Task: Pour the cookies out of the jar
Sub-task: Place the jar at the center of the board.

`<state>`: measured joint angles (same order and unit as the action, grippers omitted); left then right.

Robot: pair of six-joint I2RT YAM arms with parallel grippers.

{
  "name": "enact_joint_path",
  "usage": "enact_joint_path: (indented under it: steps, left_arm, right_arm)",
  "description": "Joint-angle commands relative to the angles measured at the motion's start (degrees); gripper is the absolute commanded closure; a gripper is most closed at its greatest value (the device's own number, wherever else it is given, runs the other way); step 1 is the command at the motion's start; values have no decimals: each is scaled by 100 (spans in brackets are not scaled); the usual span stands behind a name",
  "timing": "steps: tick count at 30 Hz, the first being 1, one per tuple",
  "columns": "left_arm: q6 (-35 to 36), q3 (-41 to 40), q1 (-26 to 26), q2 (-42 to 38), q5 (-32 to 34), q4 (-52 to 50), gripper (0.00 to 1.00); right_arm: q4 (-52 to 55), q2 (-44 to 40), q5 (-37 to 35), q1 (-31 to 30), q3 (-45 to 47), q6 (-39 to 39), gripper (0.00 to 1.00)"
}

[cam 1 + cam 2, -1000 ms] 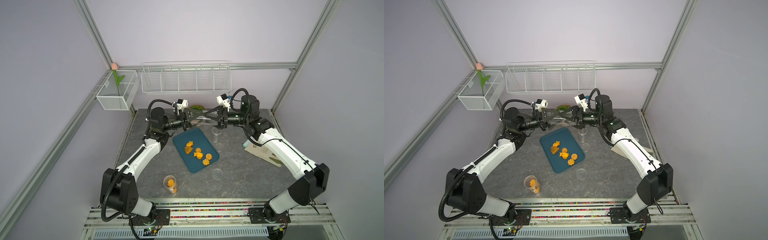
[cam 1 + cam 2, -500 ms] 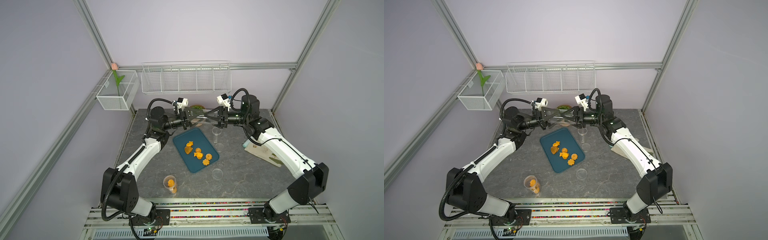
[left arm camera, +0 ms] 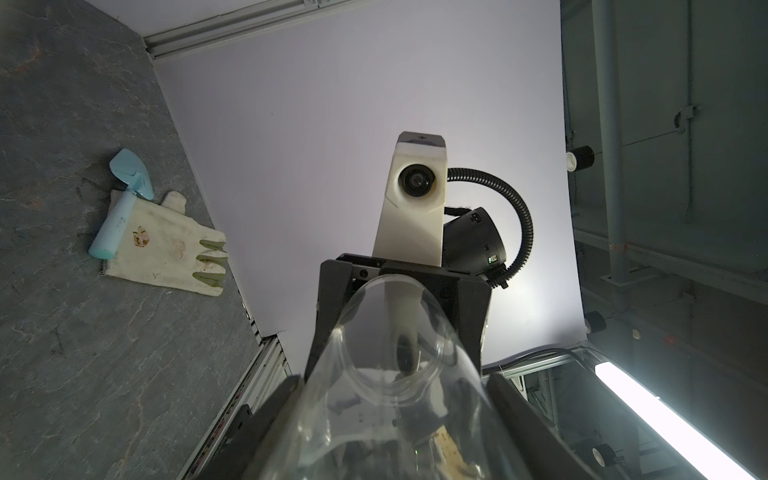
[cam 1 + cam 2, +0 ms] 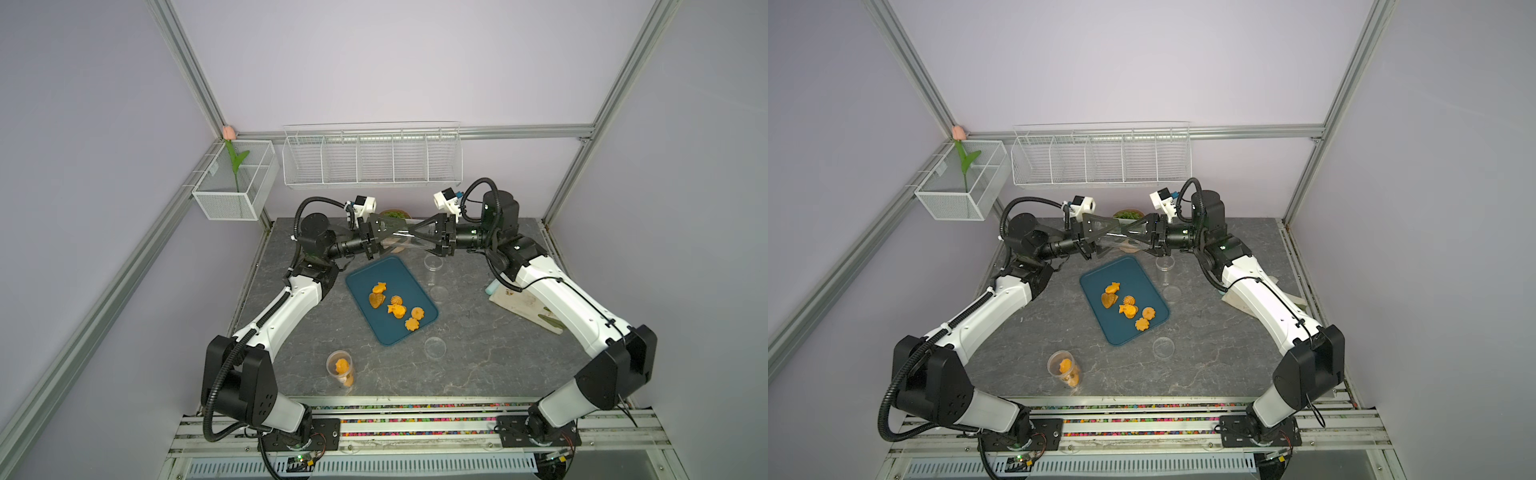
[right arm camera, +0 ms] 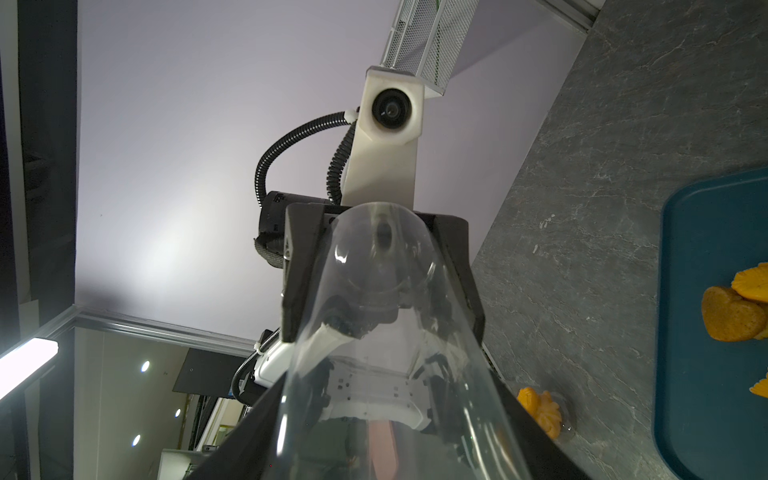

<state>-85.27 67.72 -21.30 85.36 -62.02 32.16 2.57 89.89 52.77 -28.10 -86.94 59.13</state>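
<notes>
Your left jaws and right jaws each stood wide on one end of the clear jar [image 4: 409,244], which hung level in the air at the far side. Nearer, the cookies [image 4: 376,300] lay loose on the teal tray [image 4: 386,274]. More sat in a second jar [image 4: 341,370], near left on the worktop [image 4: 478,353].

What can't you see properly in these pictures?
- Gardening glove: top views, right arm covers part.
- Plant bowl: top views, left gripper, right gripper and clear jar cover most.
- Teal tray: right wrist view, frame edge cuts it off.
- Grip: cannot tell which gripper truly holds the clear jar.
</notes>
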Motion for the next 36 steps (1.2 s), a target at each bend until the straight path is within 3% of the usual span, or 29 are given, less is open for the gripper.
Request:
enact_joint_path:
  steps: [1, 14, 22, 36]
  left_arm:
    - [-95, 13, -14, -40, -91, 25, 29]
    - [-64, -5, -18, -72, -104, -39, 19]
    - [-7, -18, -22, -2, -126, -61, 22]
    - [226, 48, 13, -25, -205, -380, 22]
  right_arm:
    - [-172, -258, 72, 15, 182, 179, 34]
    - [-89, -344, 40, -9, 317, 145, 36]
    - [35, -367, 35, 5, 304, 32, 31]
    - [295, -242, 168, 80, 121, -111, 30]
